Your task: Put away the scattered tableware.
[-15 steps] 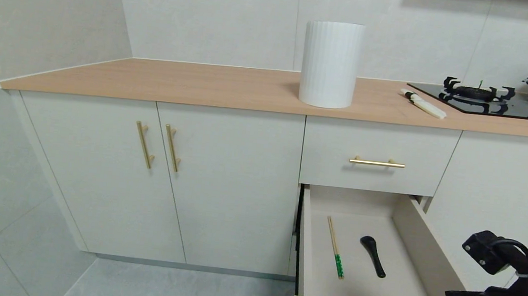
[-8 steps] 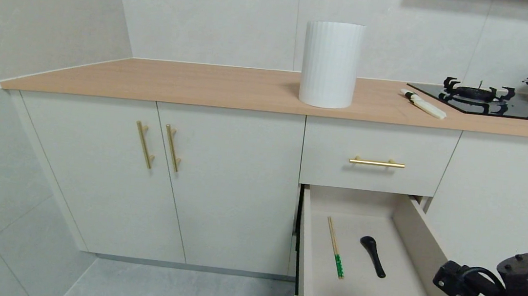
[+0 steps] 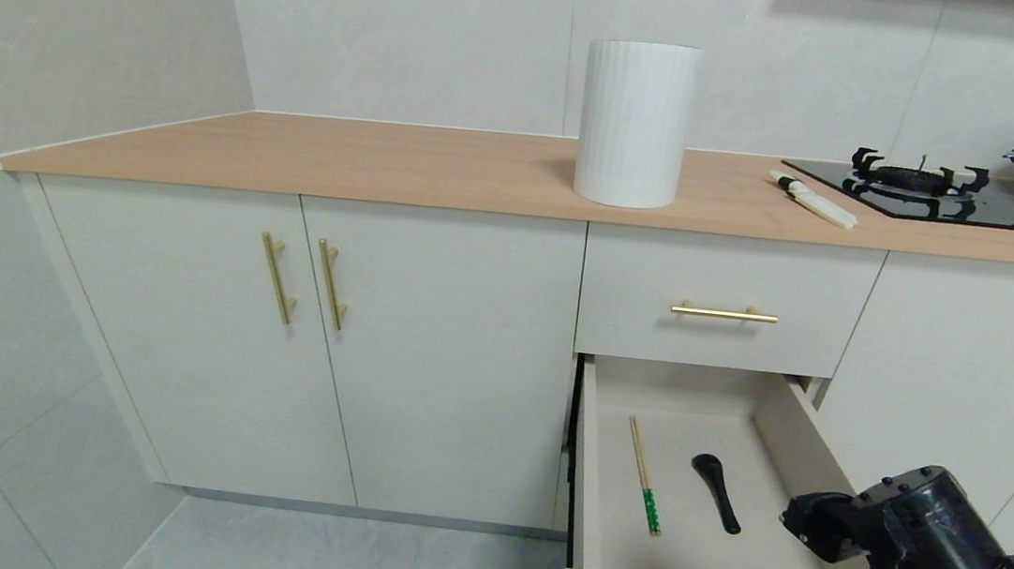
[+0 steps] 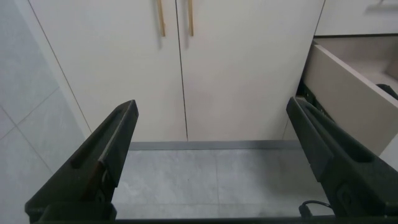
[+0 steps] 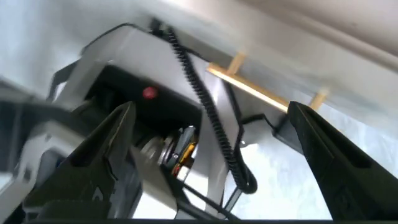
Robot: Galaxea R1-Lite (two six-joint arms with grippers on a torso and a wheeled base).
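1. Tableware drawer [image 3: 589,468]: it is pulled open beneath the shut drawer [image 3: 720,298]. It has not shifted over the last second, and the head view has not moved either.
2. Right arm [image 3: 921,554]: this is the only mover. A second ago it sat farther right. It dipped, and now it overlaps the drawer's right front corner. I judge it is repositioning and carrying nothing.
3. Right gripper [image 5: 211,109]: fingers spread, nothing between them. Left gripper [image 4: 211,109]: likewise released, low before the cabinet doors [image 4: 174,62] and beside the drawer.
4. Pale utensil [image 3: 813,201]: it lies on the counter [image 3: 341,159] beside the stove [image 3: 913,190], unmoved.
5. Black spoon [image 3: 717,493] and green-tipped chopsticks [image 3: 643,476]: they lie side by side but apart on the drawer floor, as before.
6. Writing: none is readable. The marks on the chopstick tips are too small to tell.
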